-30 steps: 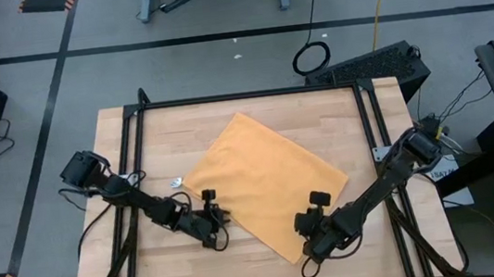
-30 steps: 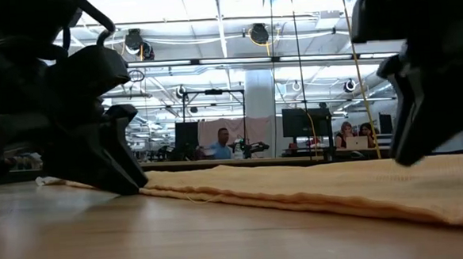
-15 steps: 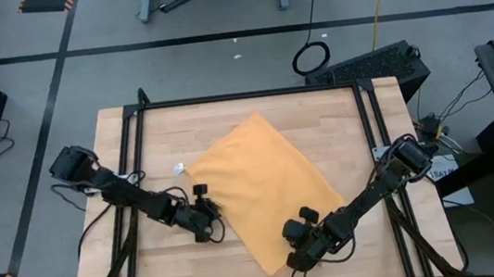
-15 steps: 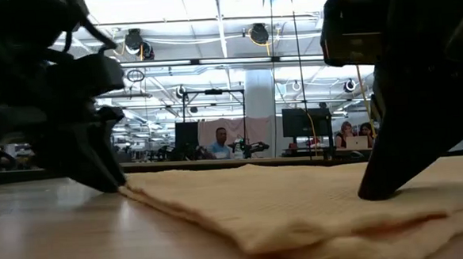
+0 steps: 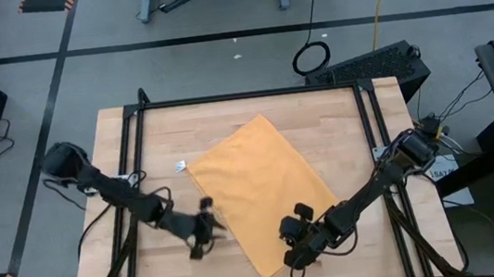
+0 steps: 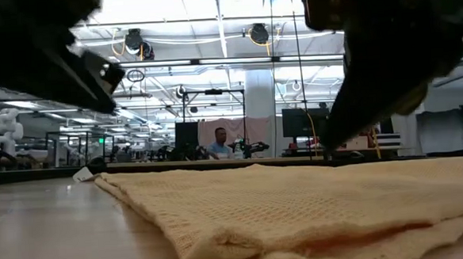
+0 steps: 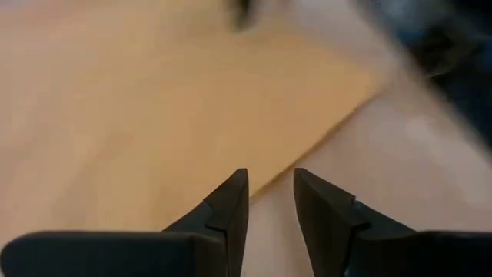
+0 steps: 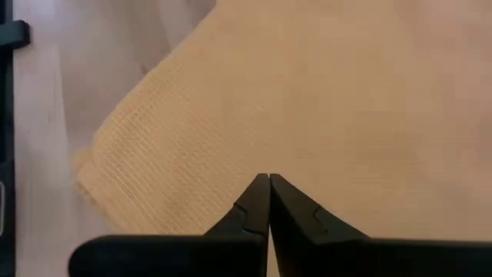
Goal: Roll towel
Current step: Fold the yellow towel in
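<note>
We saw the right claw (image 5: 290, 257) pressed fully closed over the towel (image 5: 258, 193), near its front corner. The left claw (image 5: 205, 243) hung narrowly parted just beside the towel's left edge, holding nothing. The towel lay flat on the wooden table (image 5: 339, 128), a mustard, waffle-textured rectangle set diagonally.

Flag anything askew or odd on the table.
The towel lies flat but skewed, its edges diagonal to the table frame, one corner near the front edge. The right gripper is shut beside that corner; the left gripper sits off its other edge. Nothing looks damaged.
</note>
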Controlling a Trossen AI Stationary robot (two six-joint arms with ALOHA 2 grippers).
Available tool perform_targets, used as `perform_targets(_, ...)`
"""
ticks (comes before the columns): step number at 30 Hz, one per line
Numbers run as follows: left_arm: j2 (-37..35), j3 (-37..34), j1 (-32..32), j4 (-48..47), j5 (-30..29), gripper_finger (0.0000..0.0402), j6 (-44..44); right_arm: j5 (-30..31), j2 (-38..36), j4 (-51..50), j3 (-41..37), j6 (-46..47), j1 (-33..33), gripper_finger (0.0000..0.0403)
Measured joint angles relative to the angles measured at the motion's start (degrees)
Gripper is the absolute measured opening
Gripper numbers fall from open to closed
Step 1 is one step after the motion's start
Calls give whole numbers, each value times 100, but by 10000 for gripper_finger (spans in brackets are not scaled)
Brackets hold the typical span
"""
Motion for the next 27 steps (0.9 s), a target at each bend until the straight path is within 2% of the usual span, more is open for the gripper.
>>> perform_targets(4, 703, 109, -440, 1200, -114, 112, 678, 180, -323, -499, 4, -161, -43, 0)
perform_targets(8, 1359, 629, -565, 1210, -441, 116, 931, 497, -491, -987, 7, -157, -46, 0)
perform_targets(16, 2457, 1759, -563, 1189, -352, 151, 1811, 188, -560, -1259, 9, -96, 38, 0)
perform_targets(19, 2756, 2061, -513, 941, -551, 154, 1750, 185, -560, -1290, 11, 20, 87, 0)
perform_targets(22, 2894, 2148, -367, 407, -1112, 145, 1282, 201, -560, -1256, 14, 59, 106, 0)
perform_targets(25, 2941, 2140, -197, -203, -1137, 127, 827, 153, -560, -1426, 16, 8, 122, 0)
perform_targets(27, 2904, 2163, -129, -697, -1050, 112, 662, -58, -562, -1909, 24, -19, 147, 0)
